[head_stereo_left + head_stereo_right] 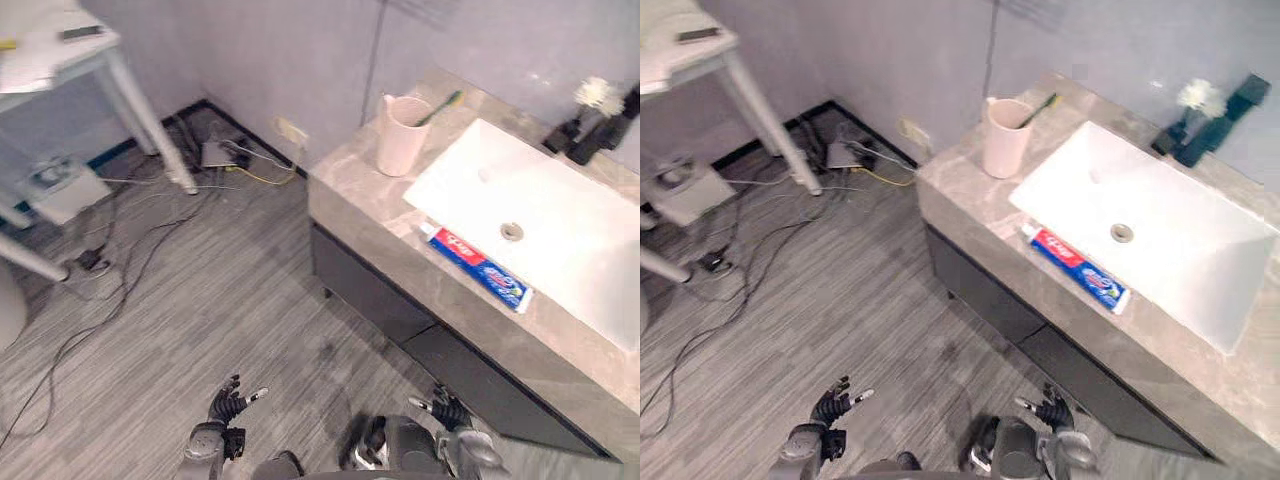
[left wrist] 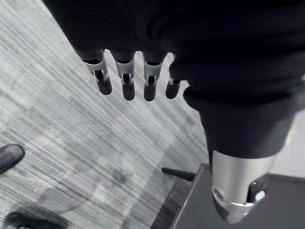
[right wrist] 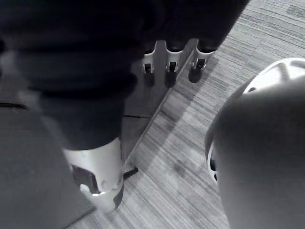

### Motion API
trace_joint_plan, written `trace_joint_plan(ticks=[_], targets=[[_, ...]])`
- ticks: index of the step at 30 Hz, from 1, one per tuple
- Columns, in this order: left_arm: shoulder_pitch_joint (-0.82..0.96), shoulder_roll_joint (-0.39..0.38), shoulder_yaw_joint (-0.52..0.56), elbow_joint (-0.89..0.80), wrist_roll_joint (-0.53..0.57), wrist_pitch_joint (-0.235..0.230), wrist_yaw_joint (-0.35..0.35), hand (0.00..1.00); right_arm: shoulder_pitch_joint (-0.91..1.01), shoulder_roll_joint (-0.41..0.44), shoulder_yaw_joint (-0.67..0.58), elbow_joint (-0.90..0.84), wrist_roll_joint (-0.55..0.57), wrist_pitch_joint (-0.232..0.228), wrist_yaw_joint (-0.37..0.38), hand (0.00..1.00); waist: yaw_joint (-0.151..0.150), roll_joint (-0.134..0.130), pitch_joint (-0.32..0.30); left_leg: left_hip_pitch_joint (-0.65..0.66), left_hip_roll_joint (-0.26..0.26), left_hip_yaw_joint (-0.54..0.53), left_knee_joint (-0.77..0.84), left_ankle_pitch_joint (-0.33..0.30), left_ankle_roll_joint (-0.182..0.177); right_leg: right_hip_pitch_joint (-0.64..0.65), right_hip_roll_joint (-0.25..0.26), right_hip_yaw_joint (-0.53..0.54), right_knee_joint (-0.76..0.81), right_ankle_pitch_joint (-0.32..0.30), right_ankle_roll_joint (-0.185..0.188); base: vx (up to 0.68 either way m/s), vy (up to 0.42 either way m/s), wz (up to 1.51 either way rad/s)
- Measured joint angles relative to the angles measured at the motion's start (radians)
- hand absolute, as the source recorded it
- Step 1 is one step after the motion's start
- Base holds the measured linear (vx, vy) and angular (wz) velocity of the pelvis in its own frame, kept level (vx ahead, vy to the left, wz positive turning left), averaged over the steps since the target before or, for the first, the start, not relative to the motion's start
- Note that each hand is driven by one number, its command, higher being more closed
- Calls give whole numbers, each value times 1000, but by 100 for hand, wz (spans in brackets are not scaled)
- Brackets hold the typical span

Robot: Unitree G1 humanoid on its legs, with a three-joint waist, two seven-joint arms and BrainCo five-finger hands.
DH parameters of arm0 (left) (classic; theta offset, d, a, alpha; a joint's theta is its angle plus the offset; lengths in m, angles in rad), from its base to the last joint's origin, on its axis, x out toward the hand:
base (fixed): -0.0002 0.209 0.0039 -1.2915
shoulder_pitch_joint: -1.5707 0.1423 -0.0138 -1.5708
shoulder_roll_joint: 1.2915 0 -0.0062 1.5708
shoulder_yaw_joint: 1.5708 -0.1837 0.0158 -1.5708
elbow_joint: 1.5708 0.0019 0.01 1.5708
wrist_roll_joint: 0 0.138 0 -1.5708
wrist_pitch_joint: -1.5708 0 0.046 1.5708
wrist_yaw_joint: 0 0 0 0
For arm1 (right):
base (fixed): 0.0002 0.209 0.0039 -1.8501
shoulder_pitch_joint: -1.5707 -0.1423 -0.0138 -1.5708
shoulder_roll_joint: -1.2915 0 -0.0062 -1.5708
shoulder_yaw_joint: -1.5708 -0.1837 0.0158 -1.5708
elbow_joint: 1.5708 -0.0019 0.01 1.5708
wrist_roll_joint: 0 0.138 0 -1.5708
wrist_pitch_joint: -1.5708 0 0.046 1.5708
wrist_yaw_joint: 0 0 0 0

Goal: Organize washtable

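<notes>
A grey stone washtable (image 1: 357, 195) runs along the right wall with a white sink (image 1: 560, 215) set into it. A pink cup (image 1: 402, 137) stands at the counter's far left corner, holding a green toothbrush (image 1: 441, 107). A red, white and blue toothpaste tube (image 1: 476, 267) lies flat on the front strip of the counter, beside the basin. My left hand (image 1: 229, 404) hangs low over the floor, well short of the counter, fingers (image 2: 125, 80) straight and holding nothing. My right hand (image 1: 449, 409) is low in front of the cabinet, fingers (image 3: 169, 68) relaxed and holding nothing.
A black tap (image 1: 598, 137) and a white flower (image 1: 599, 95) stand behind the sink. Dark cabinet fronts (image 1: 370, 290) sit under the counter. At the left are a white table's leg (image 1: 150, 120), a white box (image 1: 62, 185), and cables (image 1: 150, 215) across the grey floor.
</notes>
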Motion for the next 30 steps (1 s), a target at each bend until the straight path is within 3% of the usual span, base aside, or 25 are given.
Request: trace_joint_plan(ticks=[1,2,3,5,7,10,12,14,15,17,19,24,30], targets=[[0,-8,0,0,6,-2,-6,0,4,-5,-4,-1,0,2,-2,0,-8,3,-5,-9,10,5,34,8,-16,3,-3,9,-1,-24,19,308,-37,-64],[-9,-17,-7,1,6,-3,-17,0,9,-8,-2,0,0,3,-2,0,-25,1,-2,-43,41,2,176,15,-28,15,-1,33,-2,-42,32,304,-112,-50],[-11,-22,-8,1,6,-2,-18,0,20,-8,7,3,0,5,1,0,-22,-2,0,-100,107,-10,386,28,-49,53,17,63,-34,-46,30,288,-118,-57],[-1,-27,-8,1,6,-2,-18,0,23,-8,7,5,1,5,1,0,-18,-7,1,-154,176,-44,625,1,-34,125,45,114,-72,-59,25,270,-86,-82],[1,-43,-9,-1,5,-4,-18,0,20,-20,4,17,3,9,-4,0,-7,-19,8,-205,177,-102,694,-19,-21,190,53,175,-100,-62,28,256,-14,-94],[8,-47,-10,0,5,-5,-16,0,20,-24,-2,37,4,8,-12,0,10,-25,10,-281,136,-197,558,-27,-7,242,55,278,-118,-59,33,216,75,-109],[15,-48,-19,0,4,-4,-16,0,19,-17,-14,37,4,5,-12,0,17,-24,9,-300,69,-324,332,-26,-6,260,50,354,-123,-57,60,163,187,-118],[18,-56,-21,1,4,-5,-16,0,27,-26,-16,39,3,4,-13,0,22,-4,-3,-304,19,-453,154,41,-2,269,50,402,-125,-57,96,118,253,-95],[26,-62,-21,2,1,-6,-16,0,42,-36,-17,42,3,4,-13,0,23,13,-9,-300,17,-488,112,110,41,276,67,434,-129,-61,120,130,303,-58],[32,-48,-19,16,-3,-6,-14,0,67,-20,-16,42,2,4,-11,0,23,-14,-33,-243,-11,-459,60,110,45,296,33,460,-140,-63,153,107,242,-40],[47,-33,-18,20,-3,-6,-15,0,82,-9,-17,45,2,4,-12,0,27,-45,-53,-185,-59,-418,-49,142,76,297,-1,496,-159,-51,182,71,189,-34],[72,-25,-18,37,-3,-4,-16,0,96,-3,-37,69,0,6,-12,0,22,-45,-58,-114,-122,-401,-139,162,99,333,-45,502,-184,-46,220,83,152,-5],[84,8,-16,60,-2,-3,-16,0,82,6,-43,81,0,6,-12,0,32,-53,-64,-86,-131,-400,-169,167,106,349,-47,504,-193,-44,225,23,37,-1]])
